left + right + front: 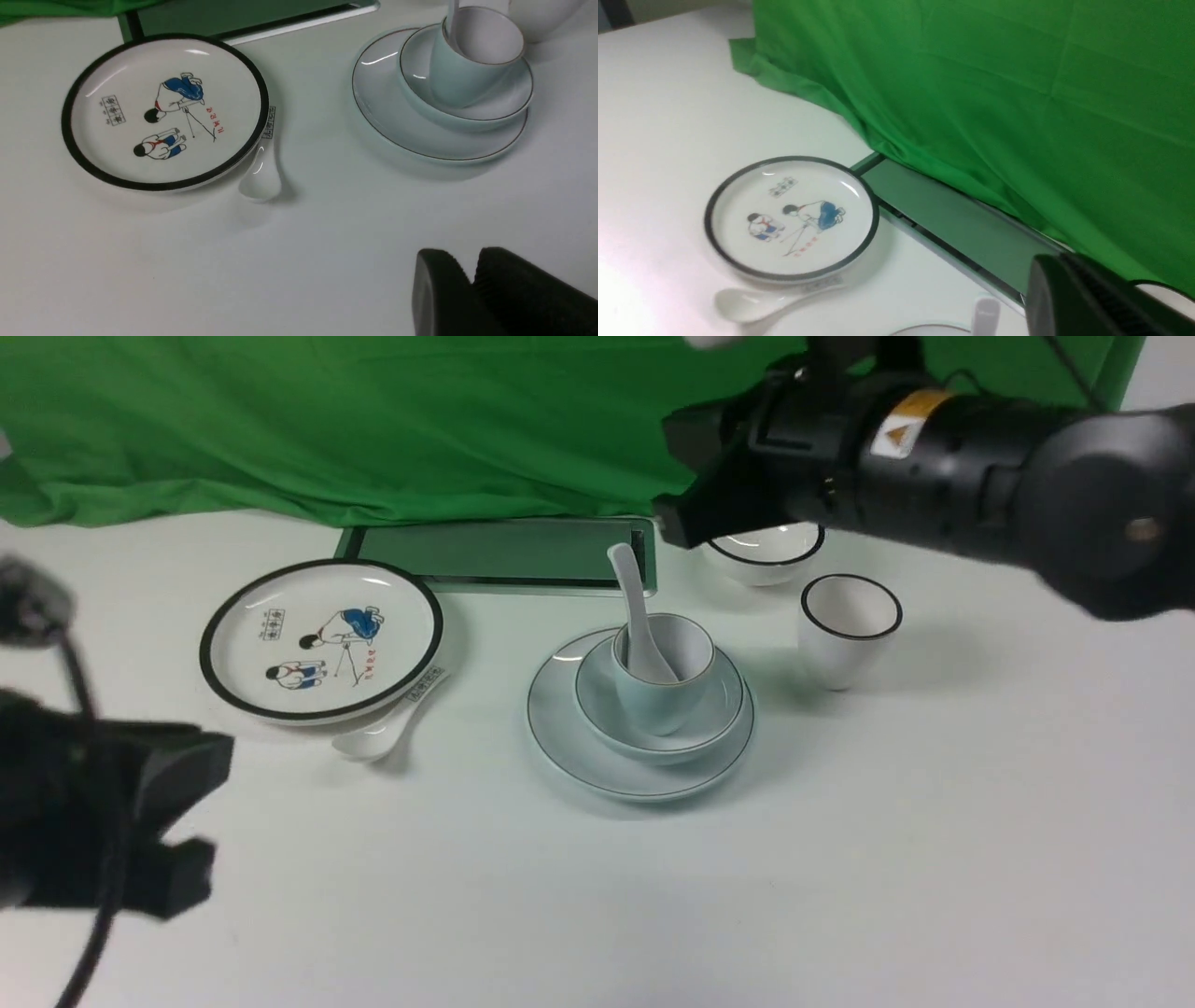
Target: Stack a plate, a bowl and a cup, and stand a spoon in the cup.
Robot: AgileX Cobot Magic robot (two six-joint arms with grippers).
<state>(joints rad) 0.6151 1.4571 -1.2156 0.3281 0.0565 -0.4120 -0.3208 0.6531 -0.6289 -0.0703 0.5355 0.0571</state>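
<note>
The pale plate lies mid-table with the wide bowl on it and the squat cup in the bowl. The plain white spoon stands in the cup, handle up, leaning towards the back. The stack also shows in the left wrist view: plate, bowl, cup. My left gripper is nearly shut and empty, raised at the near left, well away from the stack. My right gripper is shut and empty, raised behind and above the stack; the spoon's handle tip shows below it.
A black-rimmed cartoon plate lies at the left with a labelled spoon at its near edge. A black-rimmed small bowl and tapered cup stand right of the stack. A green board and green cloth are behind.
</note>
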